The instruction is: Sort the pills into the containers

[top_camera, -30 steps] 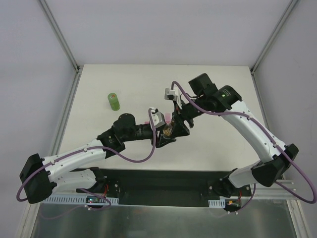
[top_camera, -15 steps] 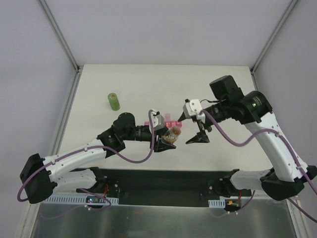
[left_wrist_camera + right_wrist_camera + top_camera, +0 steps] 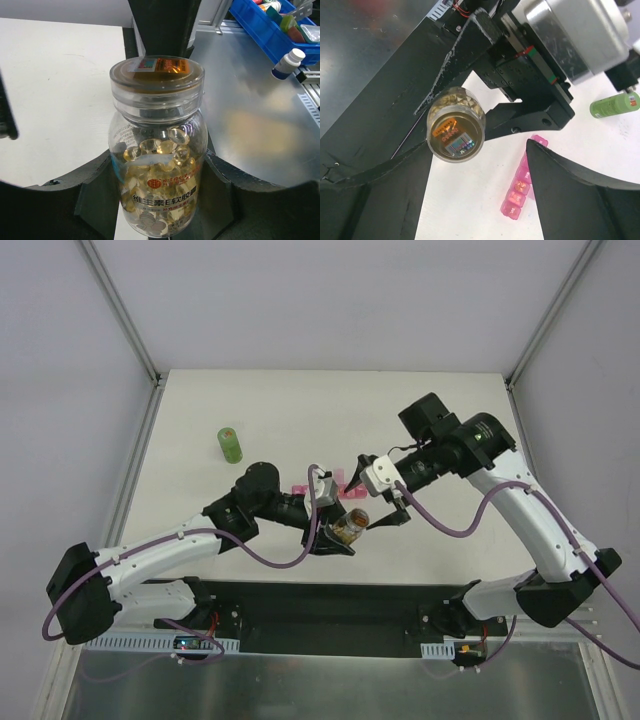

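Left wrist shows pills (image 3: 160, 157) in the bottle (image 3: 157, 95); right wrist, pink containers (image 3: 517, 192)

My table (image 3: 300, 410): white top, rails along the left and right edges. Two things sit directly on it. The containers (image 3: 519, 186), a pink strip, lie flat near the middle. The strip is mostly hidden in the top view, but the right wrist view shows one end, with square compartments in a row. The green bottle (image 3: 230, 445) is well apart from the strip, off to its left and a bit farther back. Can't tell if it's standing or lying. On the near side of the strip, the white top ends at a dark plate (image 3: 330, 605).
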Available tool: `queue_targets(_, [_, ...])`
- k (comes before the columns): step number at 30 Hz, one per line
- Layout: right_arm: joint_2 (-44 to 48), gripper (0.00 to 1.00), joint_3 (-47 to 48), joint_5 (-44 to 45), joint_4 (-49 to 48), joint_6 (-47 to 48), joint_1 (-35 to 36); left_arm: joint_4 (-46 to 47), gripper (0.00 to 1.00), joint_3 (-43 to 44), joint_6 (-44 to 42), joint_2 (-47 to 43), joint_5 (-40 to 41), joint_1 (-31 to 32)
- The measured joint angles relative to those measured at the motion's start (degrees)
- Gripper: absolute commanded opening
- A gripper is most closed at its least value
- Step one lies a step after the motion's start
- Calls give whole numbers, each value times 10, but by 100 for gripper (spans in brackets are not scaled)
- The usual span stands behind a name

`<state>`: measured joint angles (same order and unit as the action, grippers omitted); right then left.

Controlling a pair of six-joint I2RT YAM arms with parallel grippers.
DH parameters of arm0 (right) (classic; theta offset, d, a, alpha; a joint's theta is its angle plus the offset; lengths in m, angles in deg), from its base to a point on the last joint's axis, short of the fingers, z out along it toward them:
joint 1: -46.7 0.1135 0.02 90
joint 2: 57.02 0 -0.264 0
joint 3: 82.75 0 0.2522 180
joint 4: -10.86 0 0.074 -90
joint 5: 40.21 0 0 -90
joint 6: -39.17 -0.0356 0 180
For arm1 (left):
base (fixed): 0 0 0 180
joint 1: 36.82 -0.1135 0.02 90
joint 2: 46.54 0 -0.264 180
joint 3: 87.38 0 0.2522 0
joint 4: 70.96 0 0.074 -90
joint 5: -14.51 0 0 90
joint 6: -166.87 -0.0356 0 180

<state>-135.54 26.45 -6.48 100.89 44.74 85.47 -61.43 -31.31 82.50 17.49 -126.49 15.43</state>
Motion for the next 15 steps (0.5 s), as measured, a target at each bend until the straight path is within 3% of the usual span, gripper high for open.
queue_targets(7, [0,68,0,-8,3,12,13,0,0,4,0,8,-7,-2])
queue_targets(11, [0,54,0,-12,9,12,21,0,0,4,0,8,-9,-2])
queue_targets(15, [0,49,1,-12,14,11,23,0,0,4,0,8,-8,-9])
